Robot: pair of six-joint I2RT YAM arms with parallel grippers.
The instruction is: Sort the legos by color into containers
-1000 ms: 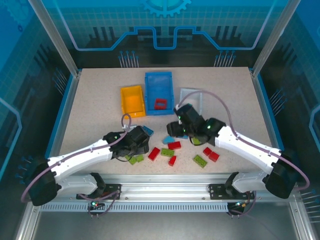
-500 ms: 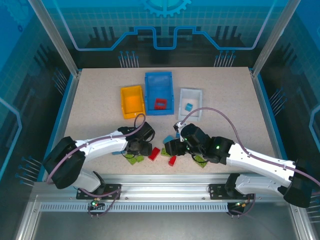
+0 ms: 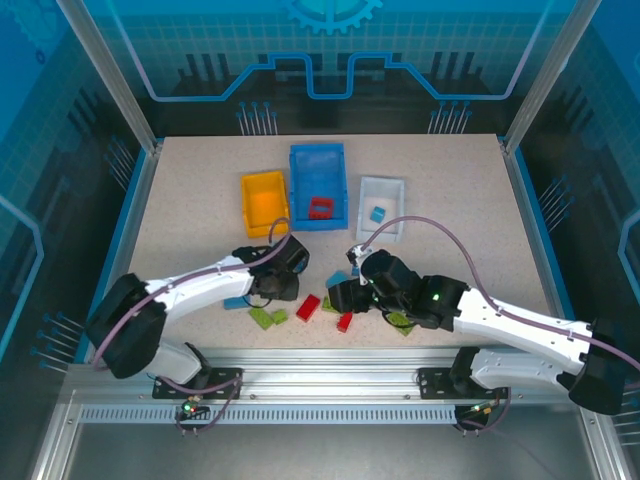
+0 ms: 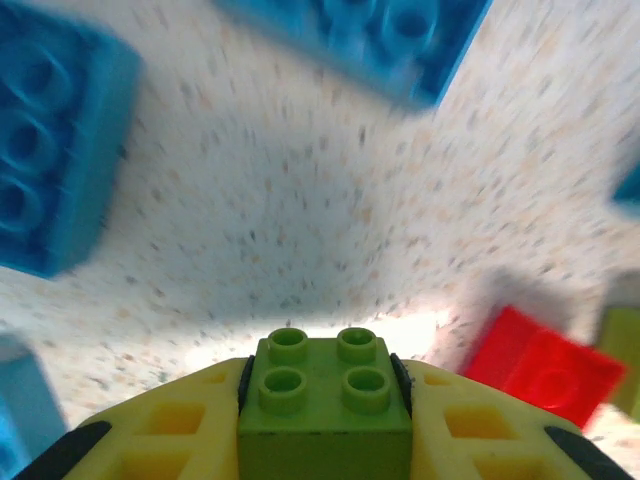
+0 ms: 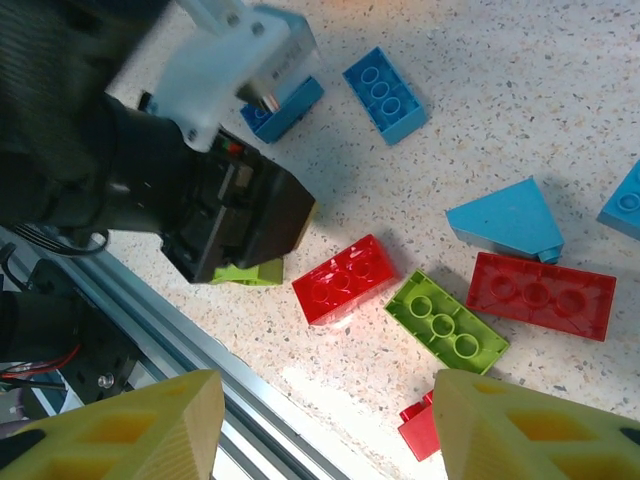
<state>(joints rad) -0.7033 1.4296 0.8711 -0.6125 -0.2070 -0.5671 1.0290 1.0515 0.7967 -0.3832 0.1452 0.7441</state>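
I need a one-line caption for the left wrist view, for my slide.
Left gripper holds a lime green four-stud plastic brick, with the speckled table beyond.

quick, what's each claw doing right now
left claw: closed on a lime green lego
right claw: open, holding nothing

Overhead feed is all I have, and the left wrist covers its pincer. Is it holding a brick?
Observer: Yes. The left pincer is shut on a lime green brick, four studs facing the wrist camera.
Operator: And the right pincer?
Observer: Open and empty, above a red brick lying beside a second lime brick.
Operator: What's below the left one?
Observer: Speckled table, with a light blue brick off to the side.
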